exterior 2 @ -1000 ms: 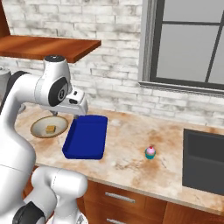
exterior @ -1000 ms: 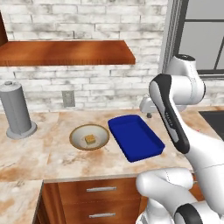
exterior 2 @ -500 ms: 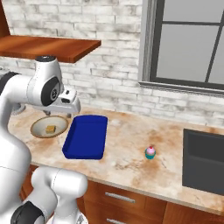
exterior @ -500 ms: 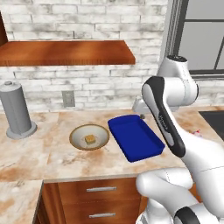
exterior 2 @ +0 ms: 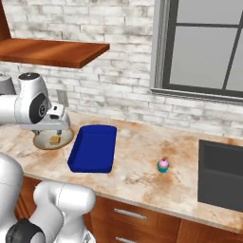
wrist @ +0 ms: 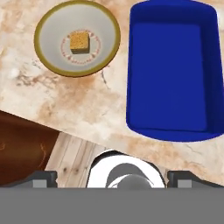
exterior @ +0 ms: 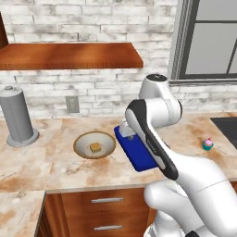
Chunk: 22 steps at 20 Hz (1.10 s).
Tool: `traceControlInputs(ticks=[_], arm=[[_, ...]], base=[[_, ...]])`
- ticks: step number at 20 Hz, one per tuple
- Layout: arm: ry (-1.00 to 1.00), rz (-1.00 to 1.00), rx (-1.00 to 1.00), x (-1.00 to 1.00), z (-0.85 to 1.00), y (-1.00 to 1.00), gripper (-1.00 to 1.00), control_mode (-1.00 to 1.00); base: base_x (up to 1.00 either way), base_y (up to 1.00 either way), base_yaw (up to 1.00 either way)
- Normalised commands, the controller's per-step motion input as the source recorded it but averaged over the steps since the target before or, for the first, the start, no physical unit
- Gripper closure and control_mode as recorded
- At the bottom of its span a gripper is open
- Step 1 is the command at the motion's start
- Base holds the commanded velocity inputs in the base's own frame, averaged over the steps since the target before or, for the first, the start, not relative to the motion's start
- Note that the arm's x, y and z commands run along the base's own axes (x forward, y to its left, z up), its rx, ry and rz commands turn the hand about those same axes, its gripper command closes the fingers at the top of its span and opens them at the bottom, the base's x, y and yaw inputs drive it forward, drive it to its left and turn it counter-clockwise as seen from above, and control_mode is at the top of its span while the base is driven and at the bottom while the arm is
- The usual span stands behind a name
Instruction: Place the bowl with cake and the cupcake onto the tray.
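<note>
The tan bowl (exterior: 95,144) with its yellow cake cube (exterior: 95,147) rests on the marble counter, just left of the dark blue tray (exterior: 139,157). In the hand view the bowl (wrist: 77,38) lies upper left and the tray (wrist: 173,72) to its right. My gripper (exterior 2: 59,129) hangs above the counter between bowl and tray, hiding part of the bowl (exterior 2: 49,139). It is open, with its fingertips (wrist: 43,177) wide apart and nothing between them. The teal and pink cupcake (exterior 2: 163,165) stands alone, well right of the tray (exterior 2: 93,148).
A grey cylinder canister (exterior: 17,117) stands at the counter's far left. A wooden shelf (exterior: 69,55) hangs above the bowl. A dark sink (exterior 2: 222,175) sits at the right end. The counter's front edge (wrist: 65,127) runs close below the gripper.
The arm has swung left and down, from behind the tray's right end to the gap between tray and bowl. Bowl, tray and cupcake have not moved.
</note>
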Motion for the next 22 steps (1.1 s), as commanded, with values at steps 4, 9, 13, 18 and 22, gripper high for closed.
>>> traceControlInputs(ticks=[4, 9, 13, 18, 22], arm=[[-0.01, 0.19, -0.07, 0.3, -0.43, 0.74, -1.0, -1.0], [0.0, 0.09, -0.02, 0.17, 0.0, 0.74, -1.0, -1.0], [0.0, 0.29, 0.0, 0.08, -0.09, 0.62, -1.0, -1.0], [-0.02, 0.31, -0.02, 0.37, -0.55, 0.42, -1.0, -1.0], [-0.07, 0.07, -0.12, 0.39, -0.5, 0.31, -1.0, -1.0]], base=[[0.0, 0.0, 0.0], [0.0, 0.0, 0.0], [0.0, 0.0, 0.0], [0.0, 0.0, 0.0], [0.0, 0.0, 0.0]])
